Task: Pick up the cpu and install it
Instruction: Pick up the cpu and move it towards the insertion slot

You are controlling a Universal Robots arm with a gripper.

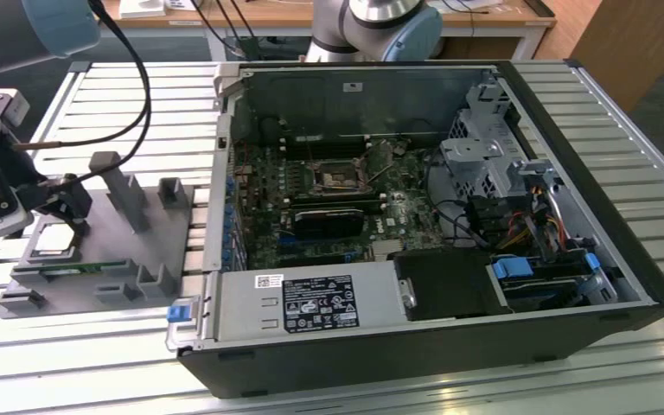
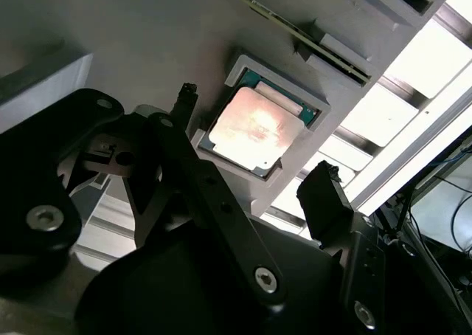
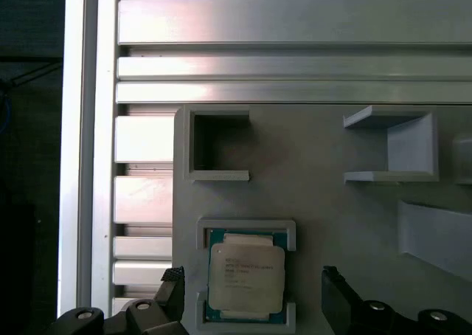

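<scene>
While the end effector (image 1: 65,206) hangs low over the grey fixture plate (image 1: 136,246) at the exterior view's left, the cpu (image 1: 55,240) sits right beneath it, flat in its own shallow pocket with the silver lid up.

Now look at the first wrist view. The cpu (image 3: 245,277) is cradled by raised lips on two opposite sides. I'd judge those are there to keep it square for a grasp, and they leave the other two edges free. The end effector (image 3: 254,291) is spread wide, with one black fingertip (image 3: 174,285) off one free edge and its partner off the other. Neither touches the chip as far as I can see. Nothing is gripped, so the pickup isn't made yet.

The second wrist view comes in at a slant. The cpu (image 2: 254,128) has glare blooming across its lid, and the end effector (image 2: 254,136) straddles it with its linkage bars and pivot screws on show. This angle also catches the thin edge of the memory stick (image 2: 295,29), standing in a slot just beside the chip's pocket. The first wrist view looks straight down and gives the alignment instead: fingers level with the chip's sides, plus a bare square-walled pocket (image 3: 217,147) further along the plate.

The exterior view adds the destination. An open computer case (image 1: 309,354) lies on its side on the slatted tabletop (image 1: 79,363), just beside the fixture. The motherboard socket (image 1: 341,177) is exposed mid-board, well apart from the chip. I can't tell whether its frame is latched.
</scene>
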